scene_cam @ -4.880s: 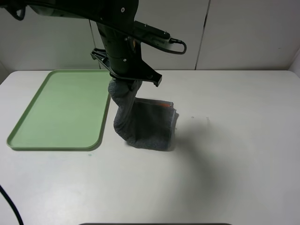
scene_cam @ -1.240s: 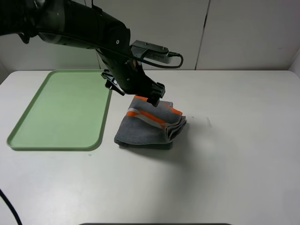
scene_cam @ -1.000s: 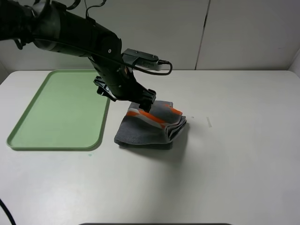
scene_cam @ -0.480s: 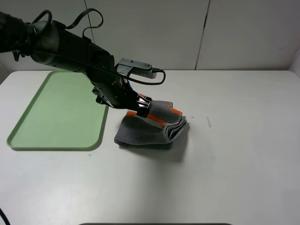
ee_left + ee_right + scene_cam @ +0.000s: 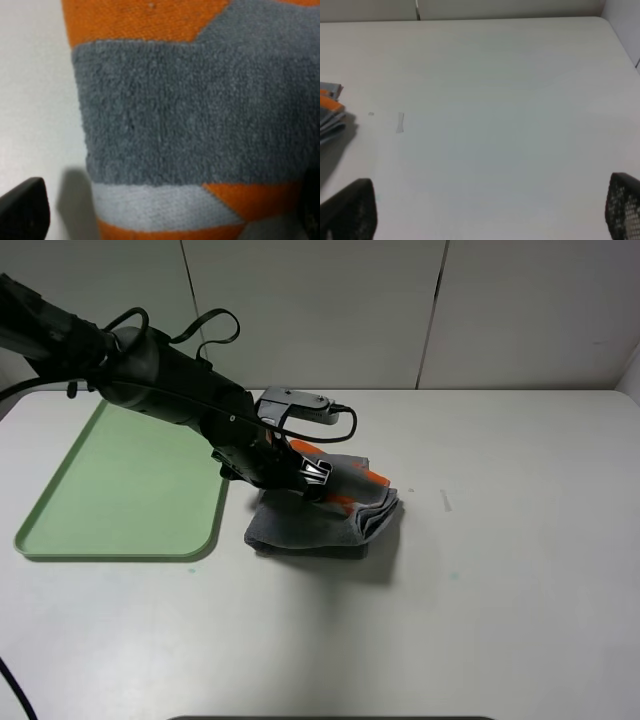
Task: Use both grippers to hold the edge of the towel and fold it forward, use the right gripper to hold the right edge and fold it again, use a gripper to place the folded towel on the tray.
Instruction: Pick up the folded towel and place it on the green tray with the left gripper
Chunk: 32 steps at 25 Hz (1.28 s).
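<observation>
Table (image 5: 520, 570) fills most of the high view, white. Green tray (image 5: 120, 480) lies at left. Folded towel (image 5: 325, 510) sits at centre, just right of the tray, off it. Left gripper (image 5: 312, 478) presses low onto the towel, fingers spread wide. Right gripper's fingers (image 5: 347, 212) stand wide, holding nothing.

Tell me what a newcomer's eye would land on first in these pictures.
The black left arm, reaching in from the left, with the left gripper low over the folded towel at the table's middle. The towel's orange and grey bands fill the left wrist view. The green tray, at the table's left, comes next.
</observation>
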### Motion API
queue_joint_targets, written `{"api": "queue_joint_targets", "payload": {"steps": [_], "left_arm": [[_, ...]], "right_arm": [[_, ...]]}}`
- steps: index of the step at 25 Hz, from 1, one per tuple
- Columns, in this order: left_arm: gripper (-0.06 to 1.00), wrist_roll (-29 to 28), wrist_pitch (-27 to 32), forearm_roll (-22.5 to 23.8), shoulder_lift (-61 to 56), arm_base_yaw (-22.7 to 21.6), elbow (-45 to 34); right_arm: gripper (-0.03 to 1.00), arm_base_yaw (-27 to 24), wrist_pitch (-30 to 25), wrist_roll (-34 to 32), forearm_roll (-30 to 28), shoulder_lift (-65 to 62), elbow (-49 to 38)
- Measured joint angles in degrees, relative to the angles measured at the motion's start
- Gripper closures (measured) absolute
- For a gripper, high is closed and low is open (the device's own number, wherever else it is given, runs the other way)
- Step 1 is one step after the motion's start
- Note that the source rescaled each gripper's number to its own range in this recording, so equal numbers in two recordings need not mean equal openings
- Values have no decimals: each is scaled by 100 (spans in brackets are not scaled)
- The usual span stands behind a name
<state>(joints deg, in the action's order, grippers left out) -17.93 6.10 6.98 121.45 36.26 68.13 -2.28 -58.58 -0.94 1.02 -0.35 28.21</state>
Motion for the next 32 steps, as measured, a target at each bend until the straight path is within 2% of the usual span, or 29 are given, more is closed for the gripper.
{"api": "queue_joint_targets", "payload": {"steps": [10, 15, 18, 24, 30, 32], "left_arm": [[-6, 11, -392, -180, 220, 0, 0], [1, 17, -488, -208, 237, 0, 0], [10, 17, -519, -237, 248, 0, 0], [36, 5, -530, -293, 248, 0, 0], [66, -7, -541, -332, 248, 19, 5], [70, -7, -541, -338, 248, 19, 11]], "right_arm": [[-3, 0, 0, 0, 0, 0, 0], [-3, 0, 0, 0, 0, 0, 0], [-3, 0, 0, 0, 0, 0, 0], [-3, 0, 0, 0, 0, 0, 0], [-3, 0, 0, 0, 0, 0, 0], [-3, 0, 0, 0, 0, 0, 0]]}}
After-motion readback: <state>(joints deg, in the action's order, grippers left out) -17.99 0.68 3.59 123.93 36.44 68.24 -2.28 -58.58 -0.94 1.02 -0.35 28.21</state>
